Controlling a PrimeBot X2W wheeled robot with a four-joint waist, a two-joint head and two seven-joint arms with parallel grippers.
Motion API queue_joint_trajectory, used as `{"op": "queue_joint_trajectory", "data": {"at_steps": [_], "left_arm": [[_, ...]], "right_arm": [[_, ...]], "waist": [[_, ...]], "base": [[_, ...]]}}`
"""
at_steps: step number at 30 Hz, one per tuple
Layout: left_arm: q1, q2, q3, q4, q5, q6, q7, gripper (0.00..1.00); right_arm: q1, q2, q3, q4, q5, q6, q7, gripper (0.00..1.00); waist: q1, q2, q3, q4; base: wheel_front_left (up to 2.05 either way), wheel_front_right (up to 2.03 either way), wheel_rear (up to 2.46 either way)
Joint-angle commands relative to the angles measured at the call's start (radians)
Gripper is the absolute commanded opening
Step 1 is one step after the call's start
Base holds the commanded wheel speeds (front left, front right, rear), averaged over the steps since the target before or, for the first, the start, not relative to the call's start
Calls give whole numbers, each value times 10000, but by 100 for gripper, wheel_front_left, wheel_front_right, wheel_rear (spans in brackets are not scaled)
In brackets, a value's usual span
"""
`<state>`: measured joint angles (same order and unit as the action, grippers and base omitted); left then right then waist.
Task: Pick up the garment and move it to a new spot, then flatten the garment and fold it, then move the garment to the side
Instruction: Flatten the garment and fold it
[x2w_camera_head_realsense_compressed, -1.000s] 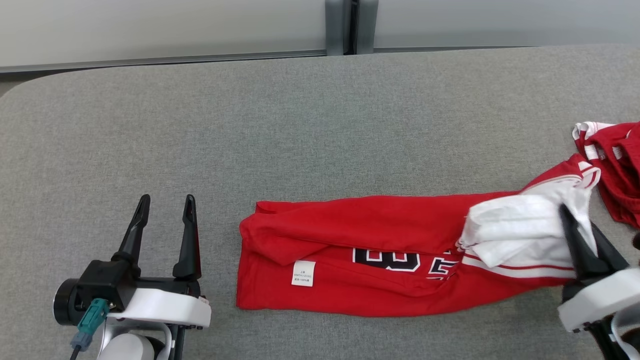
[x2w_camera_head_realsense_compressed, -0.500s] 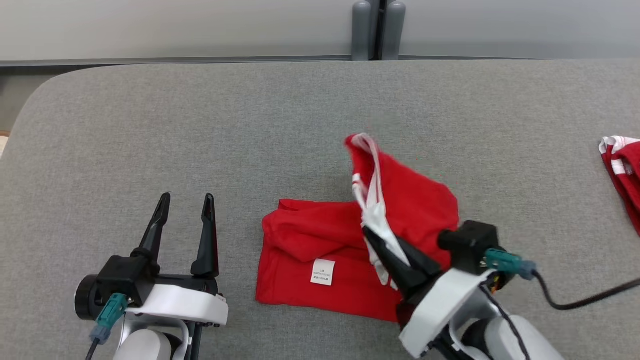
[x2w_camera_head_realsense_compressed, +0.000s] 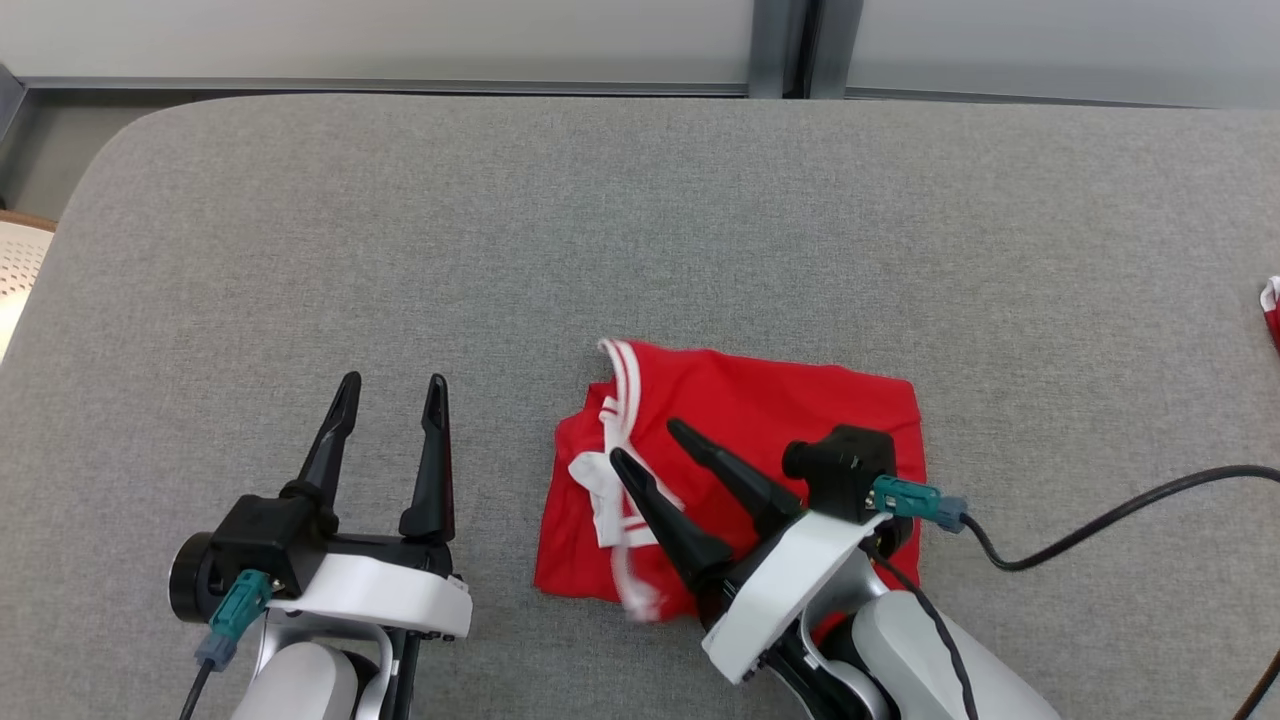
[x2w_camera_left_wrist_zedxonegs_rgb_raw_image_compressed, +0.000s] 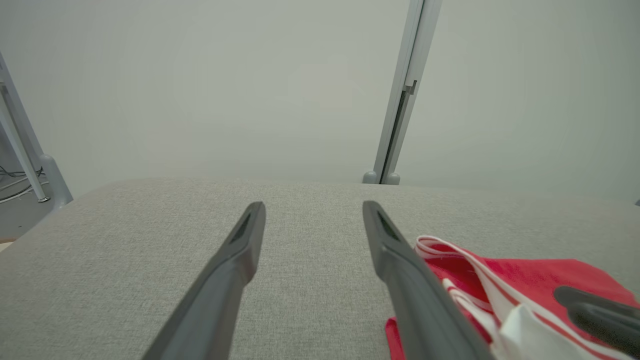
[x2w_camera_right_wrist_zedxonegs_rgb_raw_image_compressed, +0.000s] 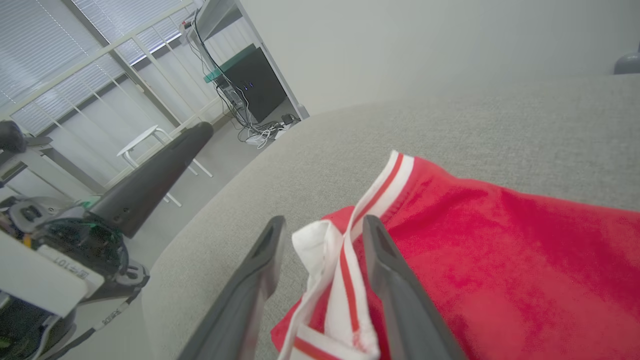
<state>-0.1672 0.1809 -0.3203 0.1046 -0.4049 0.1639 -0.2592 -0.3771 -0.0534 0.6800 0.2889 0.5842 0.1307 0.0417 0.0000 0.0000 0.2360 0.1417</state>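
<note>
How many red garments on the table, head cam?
2. Folded garment mid-table under the right claw; second garment at the right edge, mostly cut off.

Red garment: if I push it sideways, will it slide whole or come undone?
Probably floppy: the red garment lies in soft layers with its striped trim bunched loose. Likely drags on the textured table, so the fold may shear.

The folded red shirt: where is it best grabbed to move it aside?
Probably the bunched white-striped trim on the shirt's left edge, pinched from above: it stands up off the fold, while the rest lies flat on the table.
</note>
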Motion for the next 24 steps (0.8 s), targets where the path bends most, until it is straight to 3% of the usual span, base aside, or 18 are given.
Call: {"op": "queue_joint_trajectory", "data": {"at_steps": [1,6,12,17,24], "left_arm": [[-89,42,64,18,87,1,-54,100],[-48,125,117,3,161,28,-61,100],[55,250,217,-36,294,141,-66,100],[170,405,356,-27,320,236,-69,100],[671,629,479,-25,215,293,-19,100]], "right_arm": [[-343,1,95,-13,145,0,-521,100],[-835,2,-5,-324,188,0,-1720,100],[-774,-548,-1415,-734,-471,0,-2507,100],[295,-1338,-3125,-1174,-1093,0,-2406,100],[2295,-1616,-5222,-2035,-1860,0,-1707,100]], "waist": [[0,0,41,-29],[0,0,98,-181],[0,0,65,-479],[0,0,-154,-683],[0,0,-723,-964]], "base": [[0,0,0],[0,0,0],[0,0,0],[0,0,0],[0,0,0]]}}
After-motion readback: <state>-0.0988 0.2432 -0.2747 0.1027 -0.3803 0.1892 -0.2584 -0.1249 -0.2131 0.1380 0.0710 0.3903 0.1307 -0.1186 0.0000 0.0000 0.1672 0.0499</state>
